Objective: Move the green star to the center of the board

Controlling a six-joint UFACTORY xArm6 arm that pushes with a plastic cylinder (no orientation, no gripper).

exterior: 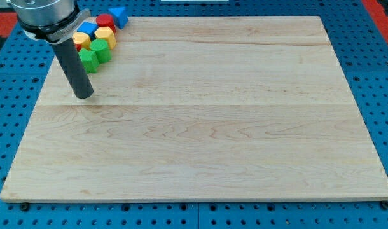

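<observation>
Pale wooden board [207, 121], grained in long planks, lies on a blue pegboard table [372, 63] dotted with holes. Small coloured blocks cluster at the board's top-left corner. The green star block [88, 61] sits at the cluster's lower edge beside another green block [100, 49]. My tip [83, 95] rests just below the star, apart from it.

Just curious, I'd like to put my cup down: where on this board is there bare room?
Nearly everywhere on the board right of my tip and below it. Only the top left corner is crowded, where the coloured blocks huddle beside the rod.
</observation>
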